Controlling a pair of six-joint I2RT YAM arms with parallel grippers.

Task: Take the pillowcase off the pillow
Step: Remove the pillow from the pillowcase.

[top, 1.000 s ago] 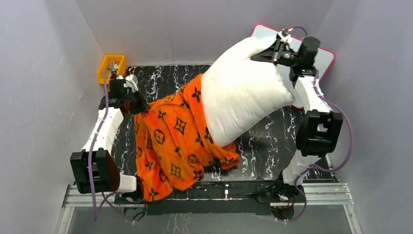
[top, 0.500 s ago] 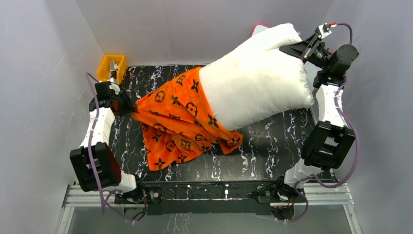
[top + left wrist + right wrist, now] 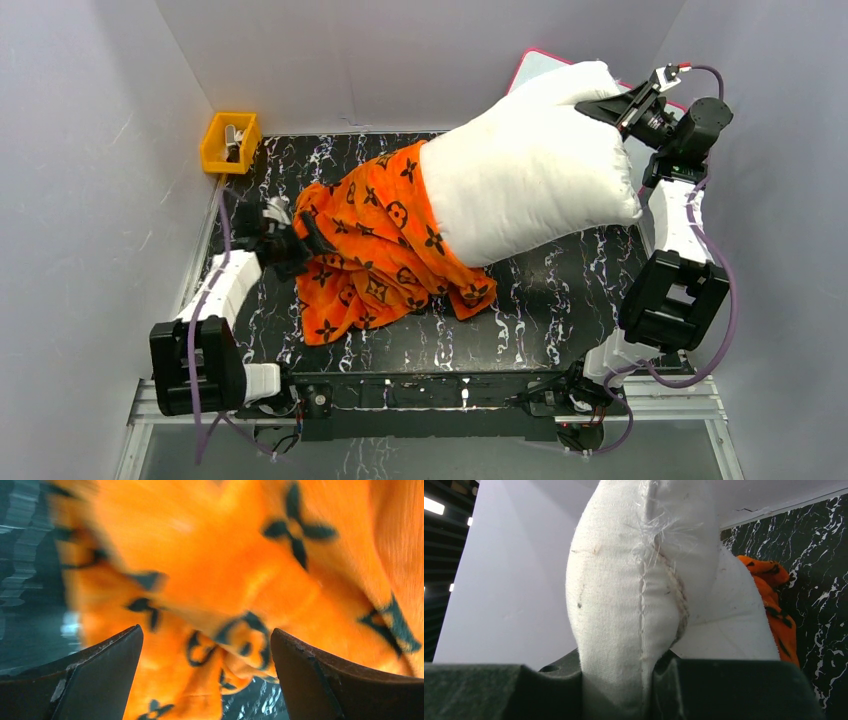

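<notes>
Looking at a half-done strip job here. Up at the far right, got the right gripper [image 3: 628,98] pinched tight on the seamed end of the pillow [image 3: 530,165], holding that end high off the table [image 3: 560,300]. Long axis of the pillow on a diagonal: pinched end up and far-right, other end pointing down toward the near-left and buried in the pillowcase [image 3: 380,250]. Maybe the lower third or less tucked inside the orange fabric, going by the top view, with the rest of the white bare. Pillowcase bunched in a heap on the table, mouth wrapped round the pillow's low end, remainder slumped off to the left. As for the left gripper [image 3: 295,245]: spread wide, holding nothing, moving fast right at the left edge of that heap with orange fleece just ahead of it in the wrist view. Can't tell about actual contact. Key bit for the next move, just guessing: fabric straight in front of the left gripper, far closer to that side than to the right one, so best to pull down the same diagonal, away from the pinched end, toward near-left. Probably wants a fresh bite on the bunched fleece first, deep enough not to slide off the soft pile.
</notes>
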